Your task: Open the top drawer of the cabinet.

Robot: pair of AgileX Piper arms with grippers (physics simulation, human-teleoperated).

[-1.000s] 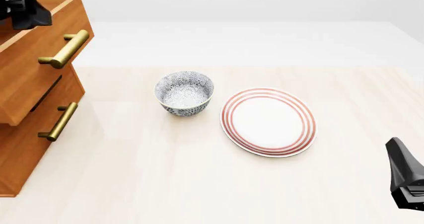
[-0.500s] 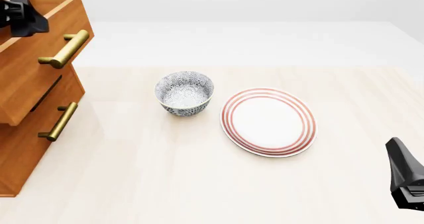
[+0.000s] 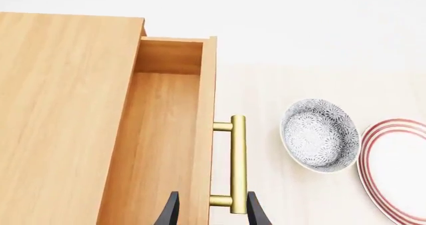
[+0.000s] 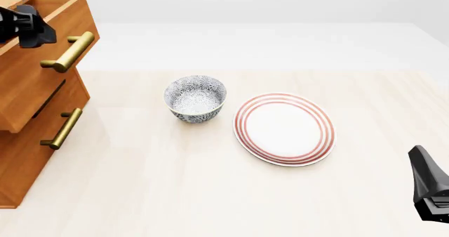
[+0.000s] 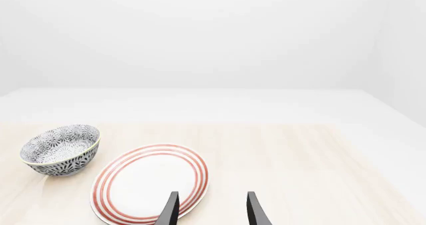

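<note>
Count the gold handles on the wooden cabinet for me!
2 show. One is on the pulled-out top drawer, and one is on the drawer below it. More may be hidden past the picture's left edge.

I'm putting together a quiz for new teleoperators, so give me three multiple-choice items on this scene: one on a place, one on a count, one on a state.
1. Seen from the front, where does the bowl sit?
A. On the plate
B. Between the cabinet and the plate
C. Inside a drawer

2. How many brass handles show in the front view?
A. Two
B. Four
C. None

3. What state is the top drawer in?
A. Fully shut
B. Removed and lying on the table
C. Pulled partly open

Answers:
1. B, the bowl stands on the table, apart from the plate on its right and the cabinet on its left.
2. A, the upper handle and one lower handle.
3. C, the left wrist view looks into its bare wooden inside.
</note>
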